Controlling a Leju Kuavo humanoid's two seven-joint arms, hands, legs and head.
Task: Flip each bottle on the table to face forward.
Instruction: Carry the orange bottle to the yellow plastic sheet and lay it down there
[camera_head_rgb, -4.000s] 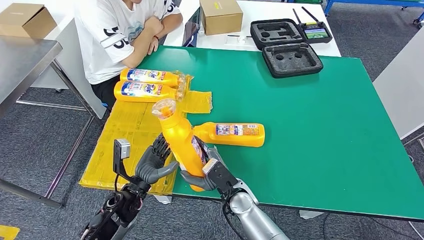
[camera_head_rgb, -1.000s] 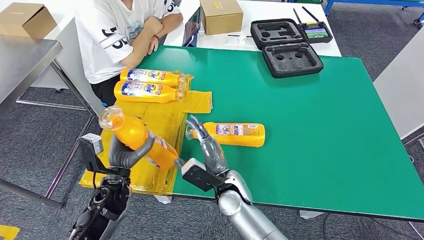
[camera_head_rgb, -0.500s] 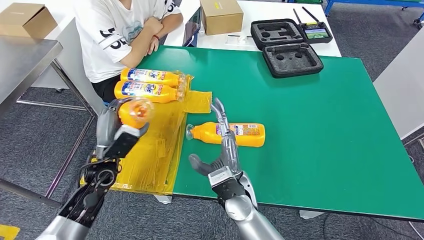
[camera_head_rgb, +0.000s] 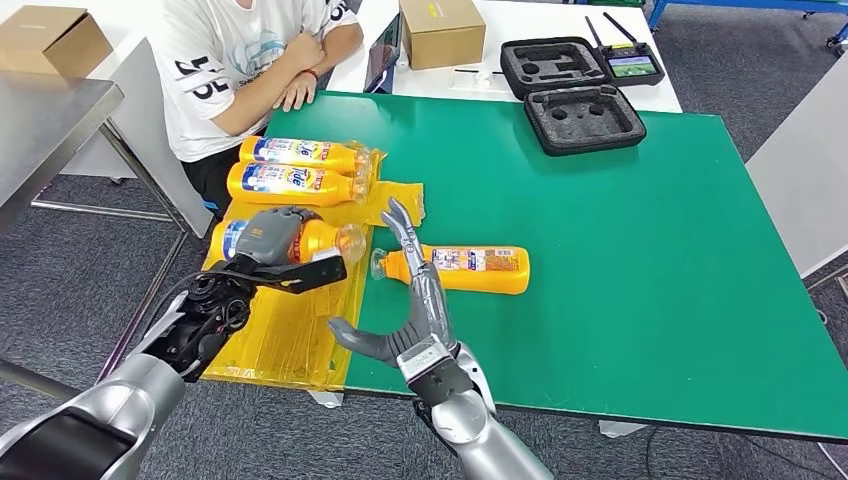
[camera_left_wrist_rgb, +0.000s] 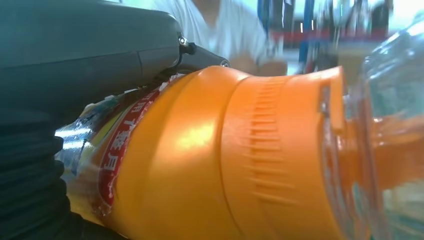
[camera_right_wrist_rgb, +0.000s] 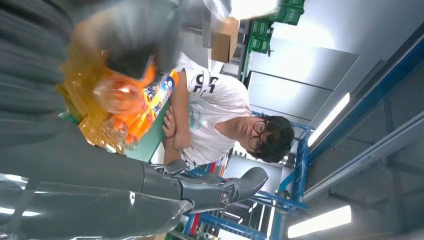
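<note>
Left robot hand (camera_head_rgb: 268, 236) grips orange bottle (camera_head_rgb: 318, 241); right robot hand (camera_head_rgb: 405, 325) spread.

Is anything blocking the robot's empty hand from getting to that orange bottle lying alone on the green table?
Nothing visible does. The right hand is open, its fingers pointing upward, fingertips high above the lone bottle on the green table. The left hand holds another bottle off to the side, over the yellow sheet.
</note>
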